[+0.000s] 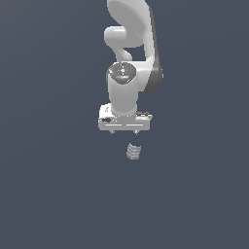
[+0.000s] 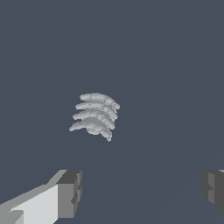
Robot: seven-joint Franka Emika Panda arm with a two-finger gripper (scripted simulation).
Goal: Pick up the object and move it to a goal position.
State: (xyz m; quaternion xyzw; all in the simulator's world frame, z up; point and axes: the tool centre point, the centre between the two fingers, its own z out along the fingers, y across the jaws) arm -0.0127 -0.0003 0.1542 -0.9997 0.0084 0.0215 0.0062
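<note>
The object [image 1: 133, 151] is a small light-grey ridged, lumpy blob lying on the flat dark grey surface. It also shows in the wrist view [image 2: 95, 115], with several curved ridges stacked on it. My gripper [image 1: 124, 132] hangs above and just behind the object, not touching it. Its short fingers [image 1: 113, 131] point down. In the wrist view the gripper [image 2: 142, 192] is open and empty, with its two dark fingertips [image 2: 70, 192] spread wide apart, much wider than the object. The object lies ahead of the gap between them.
The white arm [image 1: 131, 48] rises behind the gripper to the top of the exterior view. The dark grey surface [image 1: 58, 185] spreads all around, with nothing else on it.
</note>
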